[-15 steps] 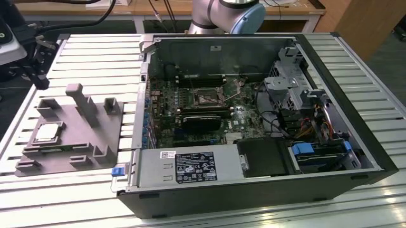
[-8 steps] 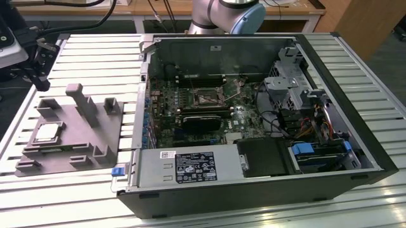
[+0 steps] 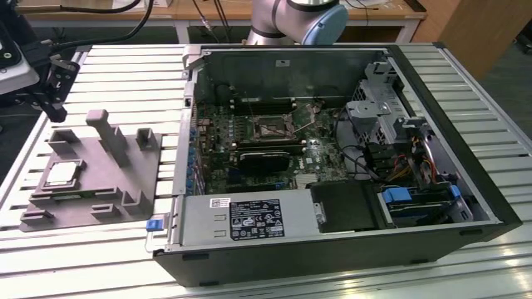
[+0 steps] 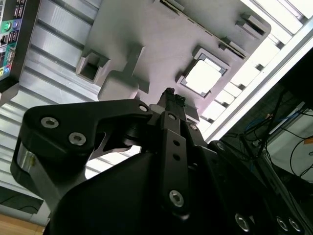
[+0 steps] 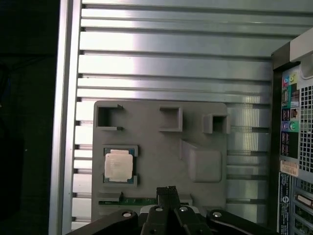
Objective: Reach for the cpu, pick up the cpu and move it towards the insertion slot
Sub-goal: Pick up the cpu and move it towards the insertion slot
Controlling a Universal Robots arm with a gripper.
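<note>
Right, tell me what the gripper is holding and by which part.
Nothing is held. The gripper is shut on nothing, and the cpu lies in its recess in the grey tray, apart from the gripper.

A: Arm pose, as logged?

B: Arm [image 3: 301, 18]: a grey joint with a blue cap sits at the top of the exterior view. The black wrist assembly [image 3: 37, 68] is at the exterior view's left edge.

A: Gripper state?

B: Gripper [image 5: 166, 190] [image 4: 172, 96] is seen from behind in both wrist views, pointing down and away from the cameras. Fingertips [image 5: 162, 192] meet with no gap visible between them. Nothing is held.

A: Linkage?

B: Black linkage bars [image 4: 83, 129] splay out to either side behind the tips, with their screws showing.
</note>
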